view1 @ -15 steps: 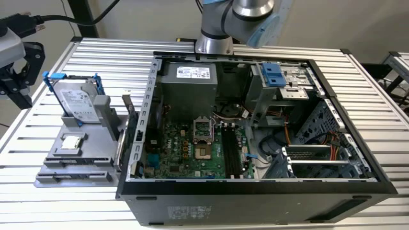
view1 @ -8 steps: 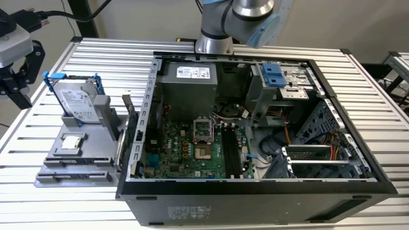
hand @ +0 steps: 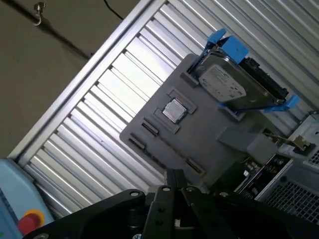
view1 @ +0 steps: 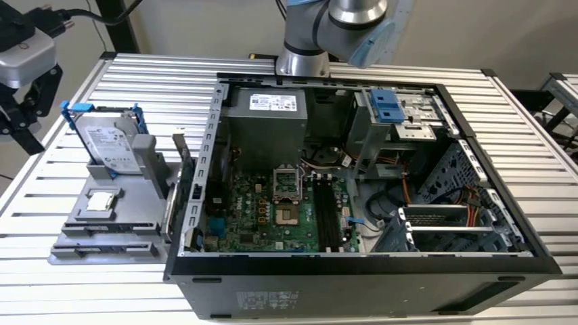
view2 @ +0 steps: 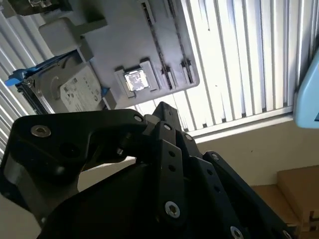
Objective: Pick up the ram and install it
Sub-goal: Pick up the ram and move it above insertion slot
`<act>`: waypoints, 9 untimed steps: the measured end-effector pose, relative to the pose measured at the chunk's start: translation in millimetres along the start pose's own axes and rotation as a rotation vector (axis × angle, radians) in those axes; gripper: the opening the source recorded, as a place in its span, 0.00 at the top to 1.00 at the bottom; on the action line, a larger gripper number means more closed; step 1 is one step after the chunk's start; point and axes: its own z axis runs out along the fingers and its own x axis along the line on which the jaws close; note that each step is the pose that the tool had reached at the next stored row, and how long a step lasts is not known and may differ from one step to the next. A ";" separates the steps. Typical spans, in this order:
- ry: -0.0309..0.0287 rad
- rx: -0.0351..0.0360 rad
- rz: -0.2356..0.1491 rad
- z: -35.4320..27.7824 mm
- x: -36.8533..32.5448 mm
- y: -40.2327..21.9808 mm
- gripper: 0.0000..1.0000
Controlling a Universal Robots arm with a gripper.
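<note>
My gripper (view1: 26, 122) hangs high beyond the table's edge, at the exterior view's left, off to the side of the grey parts holder (view1: 135, 203). Its black fingers meet at one tip in both wrist views (hand: 174, 173) (view2: 164, 107), shut with nothing showing between them. The ram is in the grey parts holder. The holder's long narrow slots (hand: 164, 149) hold thin ram sticks. On the green motherboard (view1: 262, 217) inside the open computer case (view1: 361, 271), the memory slots (view1: 327, 217) are long dark strips. Whether a stick sits in them I cannot tell.
On the holder stand a grey hard drive with blue brackets (view1: 113, 142) (hand: 234, 84) and a small square silver processor chip (view1: 99, 201) (hand: 174, 110) (view2: 136, 79). The ribbed metal table (view1: 162, 74) ends close beneath the gripper, with floor beyond. The arm's base (view1: 302, 61) stands behind the case.
</note>
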 end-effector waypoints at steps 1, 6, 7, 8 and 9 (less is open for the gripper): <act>0.0027 0.0021 -0.011 -0.1 0.0 0.1 1.00; 0.0080 0.0035 -0.086 0.0 0.1 0.1 1.00; 0.0088 0.0032 -0.104 0.0 0.1 0.1 1.00; 0.0096 0.0030 -0.123 -0.1 0.1 0.1 1.00; 0.0103 0.0028 -0.141 0.0 0.1 0.1 1.00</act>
